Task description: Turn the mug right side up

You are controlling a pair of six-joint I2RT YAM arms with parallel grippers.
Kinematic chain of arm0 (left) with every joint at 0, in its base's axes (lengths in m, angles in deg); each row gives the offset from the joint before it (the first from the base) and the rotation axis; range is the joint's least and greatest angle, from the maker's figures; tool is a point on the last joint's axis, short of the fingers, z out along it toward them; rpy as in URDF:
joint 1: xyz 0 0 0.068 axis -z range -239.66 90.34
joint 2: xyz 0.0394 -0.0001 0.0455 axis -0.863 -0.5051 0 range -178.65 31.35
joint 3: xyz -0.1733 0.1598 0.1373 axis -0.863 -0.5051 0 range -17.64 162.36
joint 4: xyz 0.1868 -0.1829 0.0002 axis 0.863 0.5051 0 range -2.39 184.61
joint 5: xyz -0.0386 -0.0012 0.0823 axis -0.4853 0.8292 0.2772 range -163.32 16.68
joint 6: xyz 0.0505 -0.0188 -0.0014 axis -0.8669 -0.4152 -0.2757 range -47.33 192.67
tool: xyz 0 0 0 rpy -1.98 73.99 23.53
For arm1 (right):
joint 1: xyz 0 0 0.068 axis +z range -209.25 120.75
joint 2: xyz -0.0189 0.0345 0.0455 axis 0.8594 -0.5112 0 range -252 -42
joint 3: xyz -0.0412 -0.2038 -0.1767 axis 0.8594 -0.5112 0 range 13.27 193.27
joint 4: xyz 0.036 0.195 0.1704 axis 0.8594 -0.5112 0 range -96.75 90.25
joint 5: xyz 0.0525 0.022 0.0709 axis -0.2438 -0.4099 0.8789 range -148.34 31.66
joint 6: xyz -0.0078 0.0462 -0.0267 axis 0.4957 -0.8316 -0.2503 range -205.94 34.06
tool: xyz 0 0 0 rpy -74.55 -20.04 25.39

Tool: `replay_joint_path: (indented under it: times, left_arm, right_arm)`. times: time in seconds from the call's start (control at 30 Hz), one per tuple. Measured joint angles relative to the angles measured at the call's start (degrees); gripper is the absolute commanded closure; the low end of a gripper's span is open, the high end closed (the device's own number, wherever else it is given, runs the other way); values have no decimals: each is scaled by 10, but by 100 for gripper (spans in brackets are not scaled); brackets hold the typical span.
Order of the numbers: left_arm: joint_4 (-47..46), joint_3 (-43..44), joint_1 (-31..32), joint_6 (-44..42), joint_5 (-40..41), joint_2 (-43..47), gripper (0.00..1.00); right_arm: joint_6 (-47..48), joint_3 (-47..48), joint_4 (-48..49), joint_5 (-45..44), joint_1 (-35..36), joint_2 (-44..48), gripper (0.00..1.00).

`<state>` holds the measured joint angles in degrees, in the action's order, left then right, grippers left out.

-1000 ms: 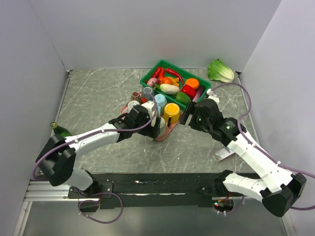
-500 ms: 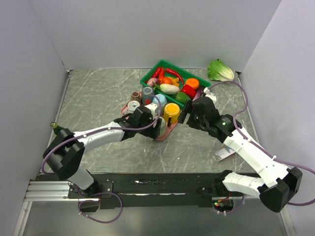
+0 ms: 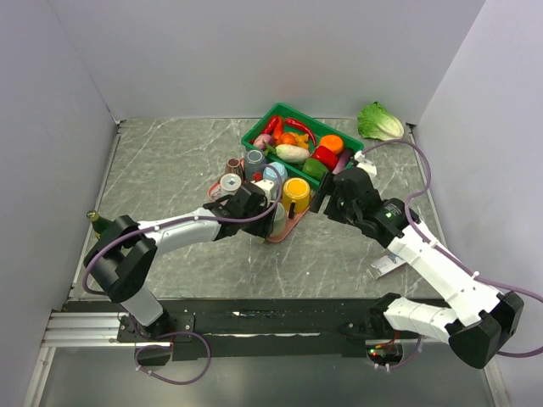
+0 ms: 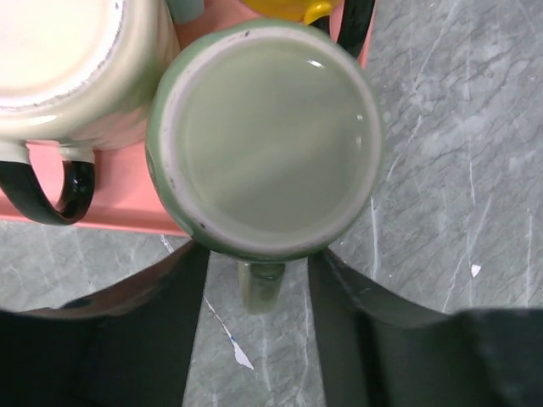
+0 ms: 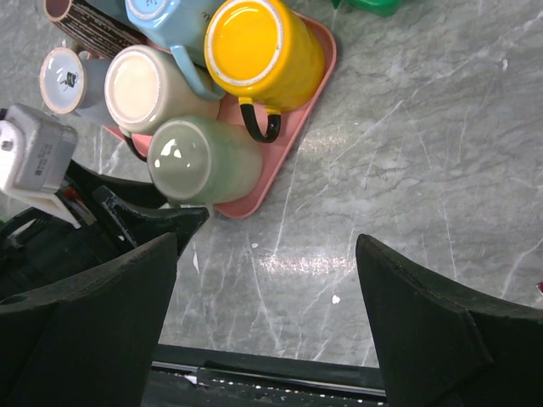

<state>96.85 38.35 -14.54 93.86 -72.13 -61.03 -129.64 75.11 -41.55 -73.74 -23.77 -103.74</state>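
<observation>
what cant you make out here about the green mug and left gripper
- Left wrist view: the tips of the left gripper are hidden under the green mug, so whether they touch it is unclear.
- Top view: the left gripper's wrist covers most of the green mug.
- Left wrist view: the cream mug is cut off by the top left corner.

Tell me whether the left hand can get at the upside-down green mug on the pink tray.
Probably yes. The left hand sits right at the green mug, fingers either side of its handle, with nothing else between. The cream mug beside it looks clear of the fingers.
</observation>
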Motion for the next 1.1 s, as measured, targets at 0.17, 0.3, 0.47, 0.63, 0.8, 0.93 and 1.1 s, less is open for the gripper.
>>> replay_joint_path:
  times: [0.17, 0.3, 0.47, 0.63, 0.8, 0.93, 1.1]
  left_arm:
    - [4, 4, 3, 4, 2, -12, 57]
    - [5, 7, 8, 5, 2, -16, 68]
    - [10, 14, 17, 6, 7, -20, 98]
    - [23, 21, 22, 5, 18, -21, 99]
    - [48, 33, 22, 12, 19, -19, 99]
    - [89, 47, 22, 31, 1, 1, 99]
    - [142, 90, 21, 63, -53, 69, 99]
  right_arm:
    - [-4, 0, -2, -3, 0, 6, 8]
    - [-7, -2, -3, -4, 0, 11, 8]
    - [-16, -4, -6, -5, 0, 16, 7]
    - [-18, -6, -10, 2, 0, 24, 0]
    - [-13, -22, -8, 29, 0, 46, 0]
    - [-7, -23, 4, 64, 0, 60, 0]
    - [3, -31, 42, 107, 0, 82, 0]
